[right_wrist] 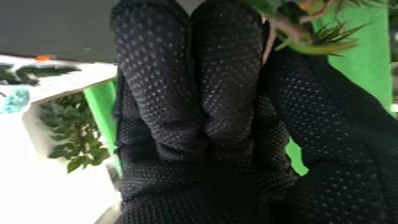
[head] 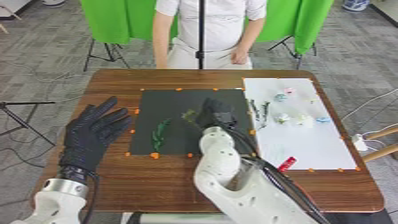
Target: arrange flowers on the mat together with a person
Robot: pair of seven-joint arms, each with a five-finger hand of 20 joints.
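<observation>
Pinching the spiky yellow-green sprig [right_wrist: 322, 49] in the black-gloved right hand [head: 218, 112]! Poking out leftward, towards the long dark-green leafy stem [head: 160, 135].

A robotics lab, with green backdrop [head: 115, 22], tripod stands [head: 27, 103], floor cables [head: 378, 98] and white robot arms [head: 216, 172]

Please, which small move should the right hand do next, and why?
Probably lower the held sprig and release it: the right hand pinches it above the dark mat, where a green stem lies to its left.
</observation>
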